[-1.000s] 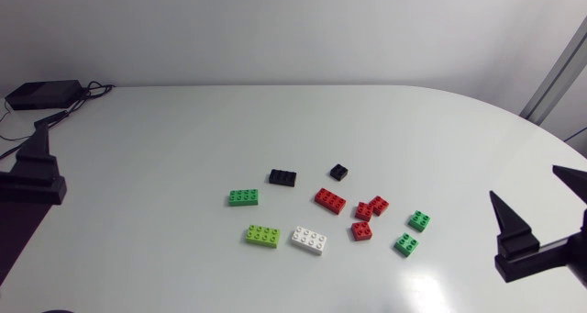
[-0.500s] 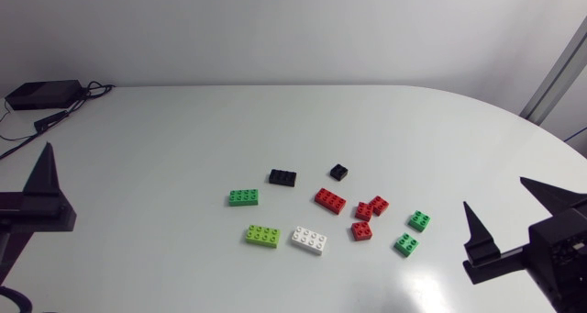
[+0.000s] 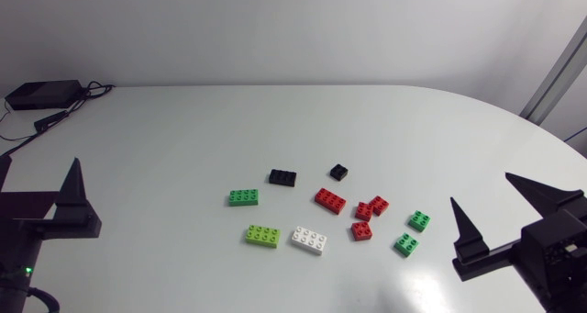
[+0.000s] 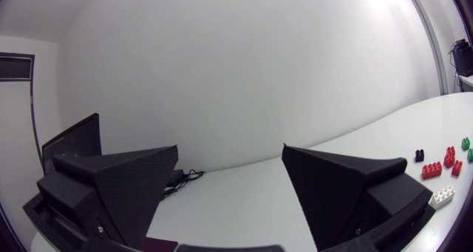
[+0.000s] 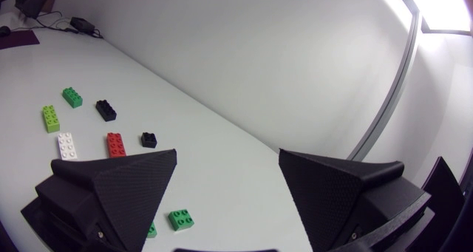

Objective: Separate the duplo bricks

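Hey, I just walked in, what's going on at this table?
Nothing is being handled yet. The duplo bricks lie scattered in the middle of the table, mostly apart, though two small red bricks sit pressed together, perhaps joined. The left gripper and right gripper hang open and empty near the table's sides, away from the bricks.
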You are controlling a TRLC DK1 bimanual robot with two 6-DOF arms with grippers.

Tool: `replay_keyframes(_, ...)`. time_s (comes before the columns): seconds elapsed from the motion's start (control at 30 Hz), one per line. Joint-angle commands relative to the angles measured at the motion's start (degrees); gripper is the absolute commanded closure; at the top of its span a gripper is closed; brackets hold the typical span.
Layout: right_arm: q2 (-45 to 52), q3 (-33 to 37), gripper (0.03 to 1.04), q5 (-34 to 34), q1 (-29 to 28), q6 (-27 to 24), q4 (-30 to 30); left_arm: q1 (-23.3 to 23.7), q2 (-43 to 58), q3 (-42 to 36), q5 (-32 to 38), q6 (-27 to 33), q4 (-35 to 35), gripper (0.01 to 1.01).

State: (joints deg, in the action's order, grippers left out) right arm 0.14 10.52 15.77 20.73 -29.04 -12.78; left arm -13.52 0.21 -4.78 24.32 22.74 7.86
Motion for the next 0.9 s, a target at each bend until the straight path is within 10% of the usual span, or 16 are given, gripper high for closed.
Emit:
replay_keyframes(0.0,0.03,-2.00,0.07,-0.56,0.36,1.44,2.40,0.95,-1.35,1.61,-1.46,-2.88,1.63,0.048)
replay_keyframes(0.87,-0.23,-10.79,0.07,-5.22,-0.69,8.73,14.80,4.29,-1.35,4.95,-15.79,-7.89,-2.85,0.048)
